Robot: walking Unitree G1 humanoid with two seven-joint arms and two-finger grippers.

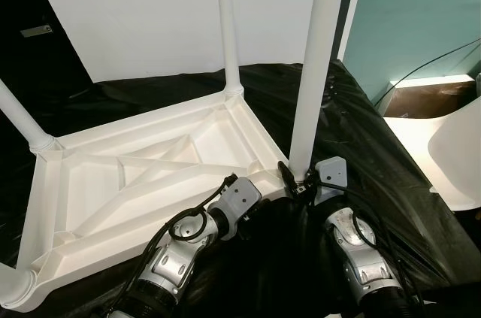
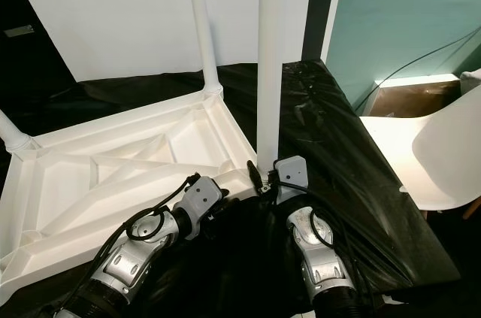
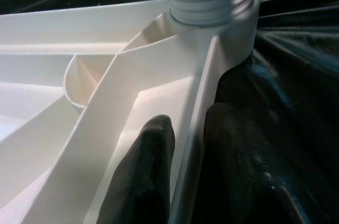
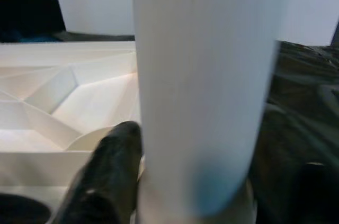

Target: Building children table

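A white plastic table top (image 1: 143, 175) lies upside down on a black sheet (image 1: 376, 160). One white leg (image 1: 228, 25) stands upright in its far corner socket. Another leg (image 1: 16, 116) rises at the left. A third leg (image 1: 314, 62) stands in the near right corner, and my right gripper (image 1: 299, 180) is shut around its base, one black finger (image 4: 106, 176) on each side. My left gripper (image 1: 254, 211) is shut on the table's near rim (image 3: 198, 102) just left of that corner, its fingers (image 3: 143, 176) straddling the rim wall below the threaded socket (image 3: 212, 9).
A white board (image 1: 150, 10) leans behind the table. A white chair (image 1: 458, 152) stands to the right, past the sheet's edge. A box with a cable (image 1: 421, 96) sits against the teal wall (image 1: 421, 10). A round corner piece (image 1: 15, 288) shows at the near left.
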